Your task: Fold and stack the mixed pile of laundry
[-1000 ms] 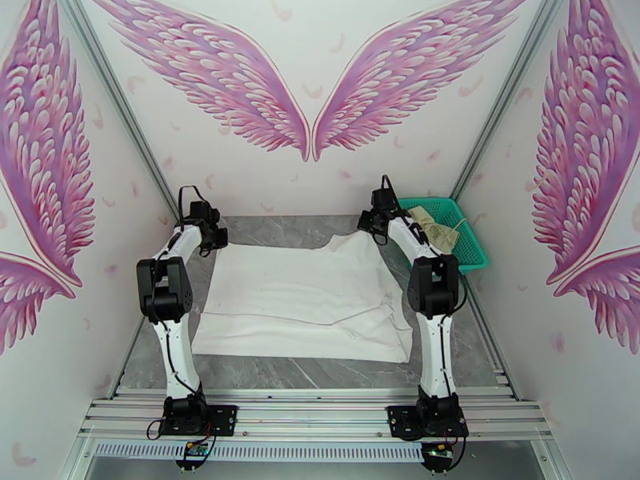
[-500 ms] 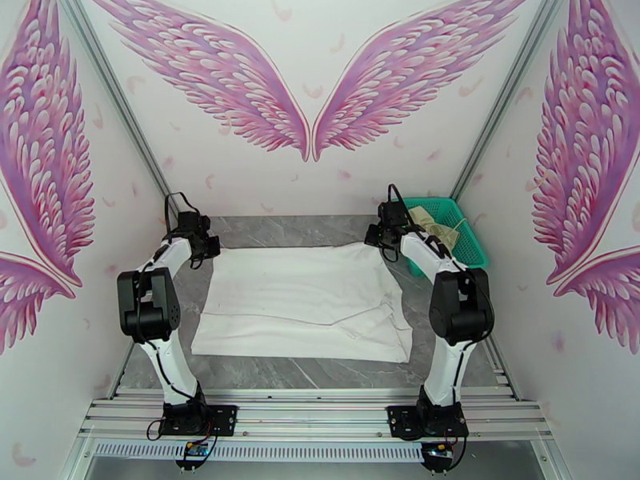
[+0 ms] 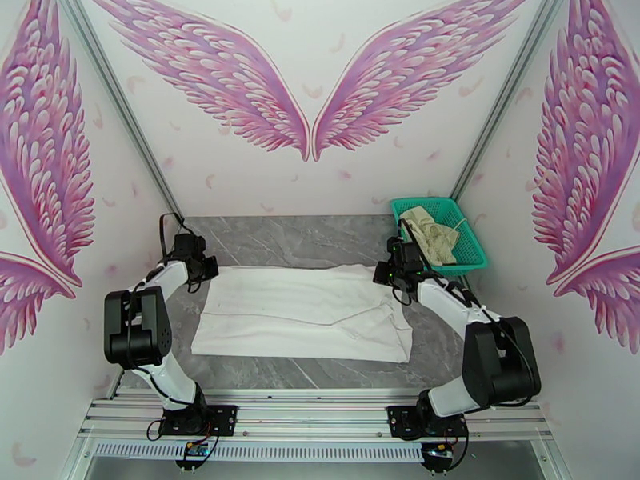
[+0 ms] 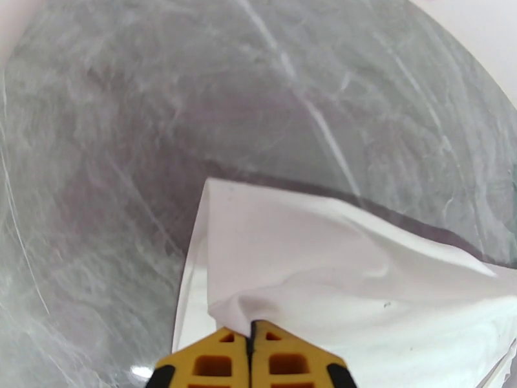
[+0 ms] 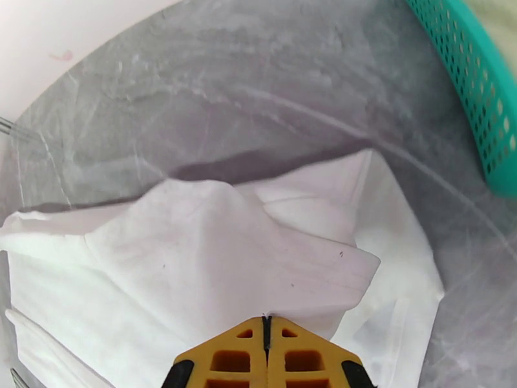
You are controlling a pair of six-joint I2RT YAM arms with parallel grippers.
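Note:
The large white shirt (image 3: 300, 314) lies spread on the grey table, its far edge lifted and folded toward the near side. My left gripper (image 3: 205, 268) is shut on the shirt's far-left corner (image 4: 258, 266), the yellow fingertips (image 4: 223, 363) pinching the cloth. Pinching the far-right part of the shirt (image 5: 213, 266) is my right gripper (image 3: 386, 275), also shut, its yellow fingertips (image 5: 304, 357) pressed together. A cream-beige garment (image 3: 430, 232) with a cord lies in the teal basket (image 3: 472, 243).
The teal mesh basket stands at the far right corner, close behind my right arm; its wall (image 5: 472, 92) shows in the right wrist view. Booth walls close in on both sides. Bare grey table (image 3: 304, 234) stretches behind the shirt.
Both grippers have drawn the shirt's far edge toward the near side and lower, folding it over itself. The arms' elbows have swung outward and down.

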